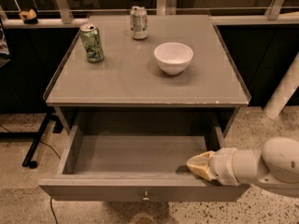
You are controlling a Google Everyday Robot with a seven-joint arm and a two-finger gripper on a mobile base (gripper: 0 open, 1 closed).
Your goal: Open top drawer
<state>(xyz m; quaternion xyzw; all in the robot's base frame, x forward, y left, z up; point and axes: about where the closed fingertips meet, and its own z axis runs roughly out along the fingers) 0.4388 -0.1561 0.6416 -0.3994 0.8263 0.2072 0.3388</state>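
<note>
The top drawer (135, 190) of the grey cabinet stands pulled far out, showing its bare grey box interior (135, 153). A small round metallic knob (145, 196) sits at the centre of its front. My gripper (198, 164) comes in from the right on a white arm (266, 164). Its yellowish tip rests at the drawer's front right corner, just inside the front panel's top edge. It holds nothing that I can see.
On the cabinet top (117, 78) stand a green can (91, 42) at the left, a silver can (138, 22) at the back and a white bowl (173, 57) right of centre. A white post (282, 92) stands at the right. Speckled floor lies around.
</note>
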